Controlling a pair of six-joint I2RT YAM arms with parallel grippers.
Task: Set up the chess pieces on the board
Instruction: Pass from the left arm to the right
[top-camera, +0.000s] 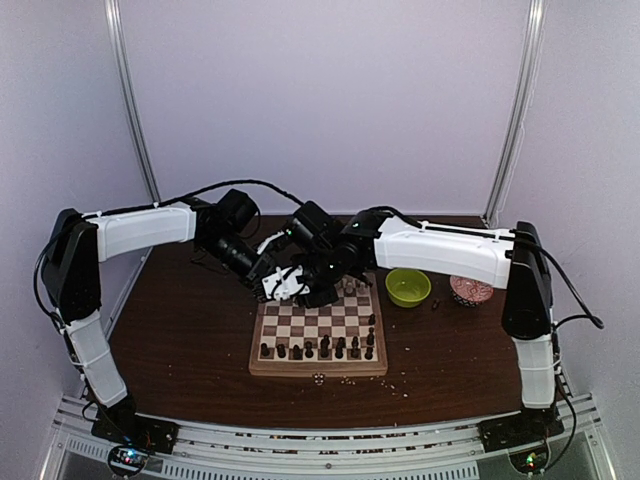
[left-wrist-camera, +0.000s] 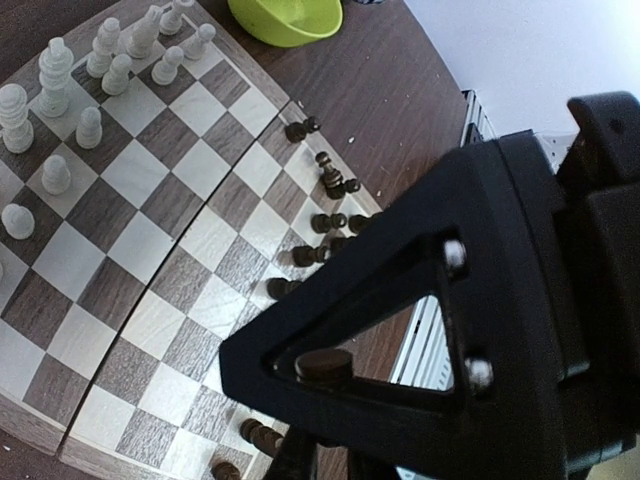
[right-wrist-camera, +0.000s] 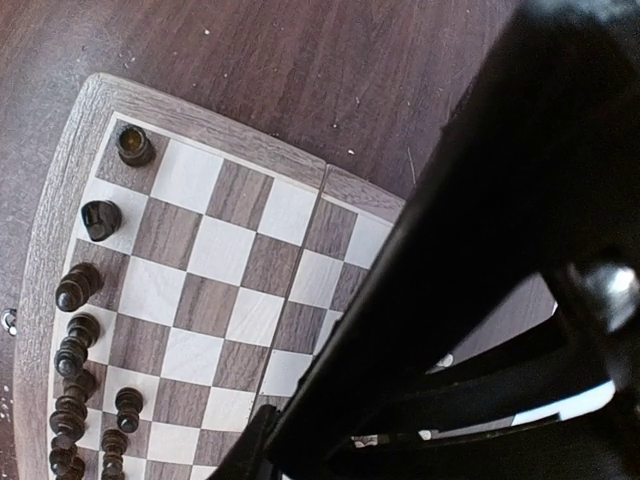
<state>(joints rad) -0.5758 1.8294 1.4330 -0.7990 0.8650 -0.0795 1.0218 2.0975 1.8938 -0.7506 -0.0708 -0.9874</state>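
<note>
Chessboard (top-camera: 318, 369) mid-table, open tabletop (top-camera: 185, 340) to its left, lime-green bowl (top-camera: 408, 288) off its far right corner, dark pieces (top-camera: 322, 349) lining the near rank, cream pieces (left-wrist-camera: 55, 70) at the far end, left gripper (top-camera: 268, 284) and right gripper (top-camera: 316, 290) crowded together above that far edge, impossible to tell how the jaws stand on either.

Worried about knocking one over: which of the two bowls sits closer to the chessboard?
The lime-green bowl, just off the far right corner of the board; the red patterned bowl lies farther right, beyond it.
</note>
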